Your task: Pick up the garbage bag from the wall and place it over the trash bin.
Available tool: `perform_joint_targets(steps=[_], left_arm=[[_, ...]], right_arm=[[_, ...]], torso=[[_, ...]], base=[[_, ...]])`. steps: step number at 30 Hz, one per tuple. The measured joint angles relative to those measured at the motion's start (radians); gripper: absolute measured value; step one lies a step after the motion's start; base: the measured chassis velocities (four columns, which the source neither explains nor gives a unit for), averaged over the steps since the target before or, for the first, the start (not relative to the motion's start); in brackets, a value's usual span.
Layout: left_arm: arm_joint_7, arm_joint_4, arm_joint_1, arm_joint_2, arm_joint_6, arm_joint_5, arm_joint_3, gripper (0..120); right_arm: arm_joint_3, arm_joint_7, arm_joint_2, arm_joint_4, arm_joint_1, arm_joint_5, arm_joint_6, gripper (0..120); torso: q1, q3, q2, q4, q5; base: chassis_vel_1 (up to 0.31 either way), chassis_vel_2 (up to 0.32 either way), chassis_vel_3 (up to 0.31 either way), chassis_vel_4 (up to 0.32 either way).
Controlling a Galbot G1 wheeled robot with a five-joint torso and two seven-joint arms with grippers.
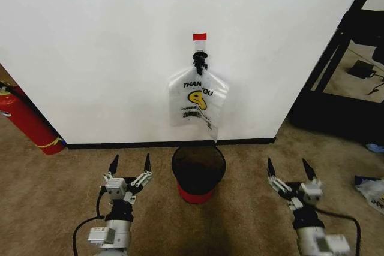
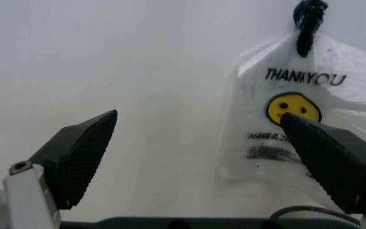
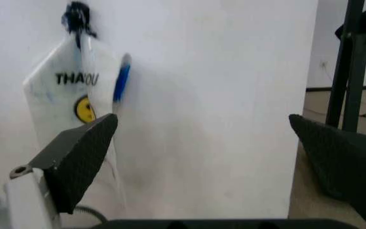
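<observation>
Both pincers gape wide, empty: left gripper [image 1: 130, 163] and right gripper [image 1: 290, 167] flank the trash bin [image 1: 198, 172]; garbage bag [image 1: 198, 102] hangs above it.

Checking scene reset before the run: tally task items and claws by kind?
Translucent plastic garbage bag hanging on the white wall: 1
Round black trash bin with red base: 1
Open claws, left claw and right claw, high over the carpet: 2
Total: 4
</observation>
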State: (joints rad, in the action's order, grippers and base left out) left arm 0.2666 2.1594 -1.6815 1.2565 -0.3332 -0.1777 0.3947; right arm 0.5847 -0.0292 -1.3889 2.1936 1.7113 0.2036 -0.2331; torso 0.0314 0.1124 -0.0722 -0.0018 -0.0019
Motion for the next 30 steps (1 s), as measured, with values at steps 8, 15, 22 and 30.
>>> perform_joint_targets(steps=[8, 15, 22, 30], left_arm=[[-0.002, -0.002, 0.019, 0.001, 0.009, -0.031, 0.007, 100], [0.002, -0.018, 0.034, 0.003, 0.016, -0.031, -0.023, 100], [0.002, -0.017, 0.020, 0.010, 0.013, -0.017, -0.042, 100], [0.003, -0.010, 0.019, 0.001, 0.009, -0.019, -0.031, 100]], right_arm=[[-0.039, -0.001, -0.081, -0.019, 0.003, -0.144, -0.019, 100], [-0.032, -0.023, -0.105, -0.030, 0.008, -0.176, -0.060, 100], [-0.044, -0.022, -0.128, -0.044, 0.019, -0.217, -0.097, 100], [-0.063, -0.021, -0.146, -0.047, 0.019, -0.239, -0.106, 100]], torso=[[0.000, 0.000, 0.000, 0.0001, -0.0001], [0.000, 0.000, 0.000, 0.0001, -0.0001], [0.000, 0.000, 0.000, 0.0003, 0.0000], [0.000, 0.000, 0.000, 0.0002, 0.0000]], base=[[0.000, 0.000, 0.000, 0.000], [0.000, 0.000, 0.000, 0.000], [0.000, 0.000, 0.000, 0.000], [0.000, 0.000, 0.000, 0.000]])
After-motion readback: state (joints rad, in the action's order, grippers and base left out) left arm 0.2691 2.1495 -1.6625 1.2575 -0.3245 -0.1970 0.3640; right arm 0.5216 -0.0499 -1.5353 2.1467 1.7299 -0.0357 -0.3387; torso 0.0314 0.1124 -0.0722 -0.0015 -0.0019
